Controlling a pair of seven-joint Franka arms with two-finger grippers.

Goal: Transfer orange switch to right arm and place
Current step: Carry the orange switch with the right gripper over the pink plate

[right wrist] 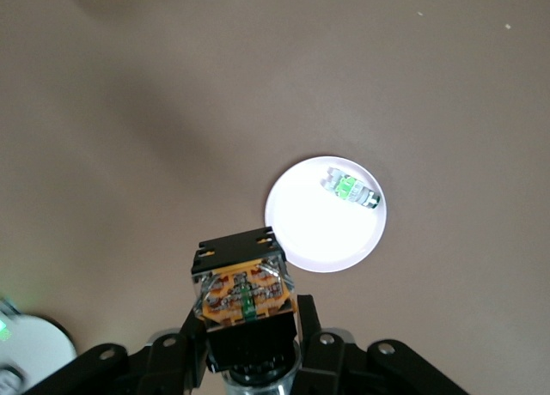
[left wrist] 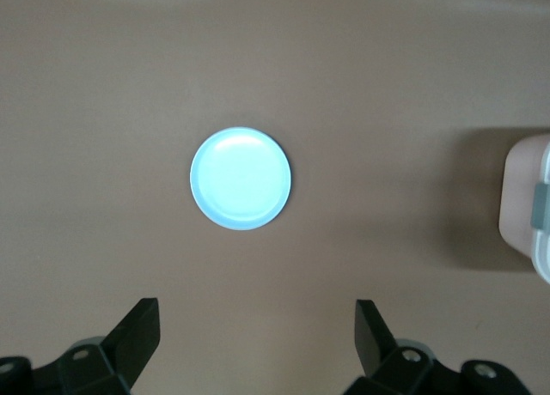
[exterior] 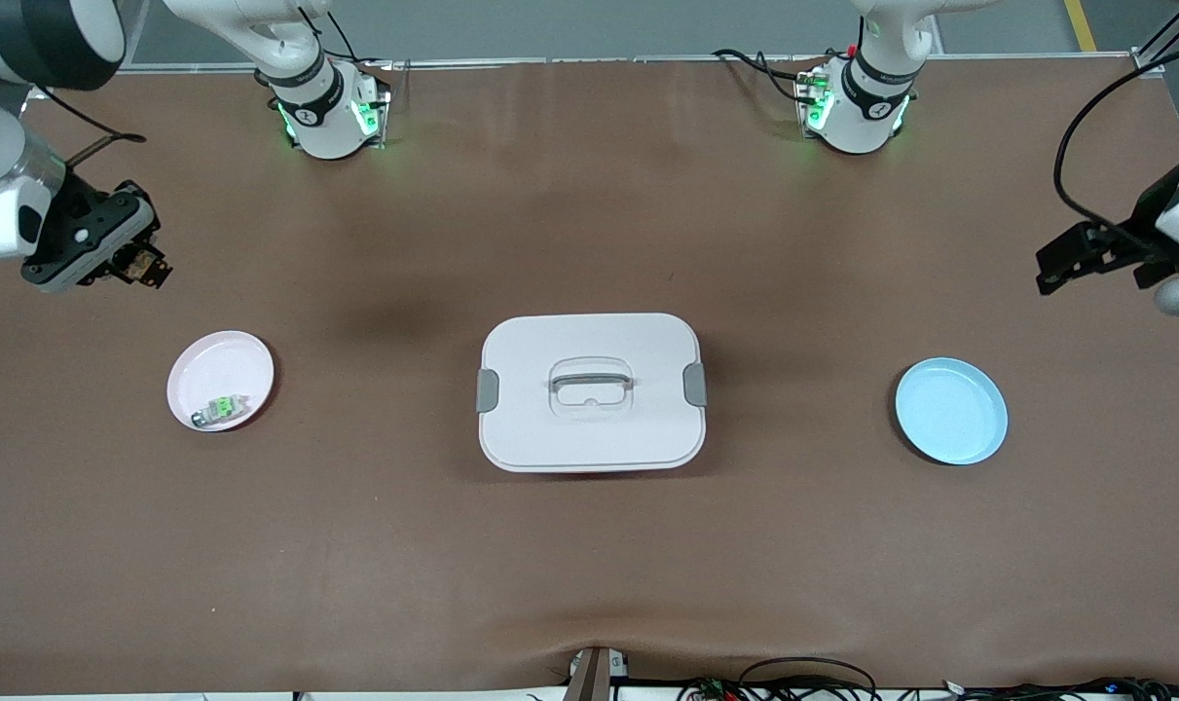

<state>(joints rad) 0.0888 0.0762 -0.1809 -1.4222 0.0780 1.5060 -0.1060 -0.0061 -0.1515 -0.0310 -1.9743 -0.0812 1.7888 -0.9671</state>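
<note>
My right gripper [exterior: 133, 261] is shut on the orange switch [exterior: 148, 265], a small black block with an orange face. It holds the switch up over bare table at the right arm's end, close to the pink plate [exterior: 243, 352]. In the right wrist view the switch [right wrist: 243, 288] sits between the fingers [right wrist: 186, 343], with the pink plate [right wrist: 309, 232] above it and to the right in that view. My left gripper [exterior: 1086, 261] is open and empty over bare table at the left arm's end. In the left wrist view it [left wrist: 258, 339] hangs above the table near the blue plate [left wrist: 241, 179].
A pale grey component with a green top [exterior: 221, 409] lies in the pink plate, and it also shows in the right wrist view [right wrist: 351, 191]. A white lidded box [exterior: 591, 448] with a handle stands at the table's middle. The blue plate [exterior: 951, 411] holds nothing.
</note>
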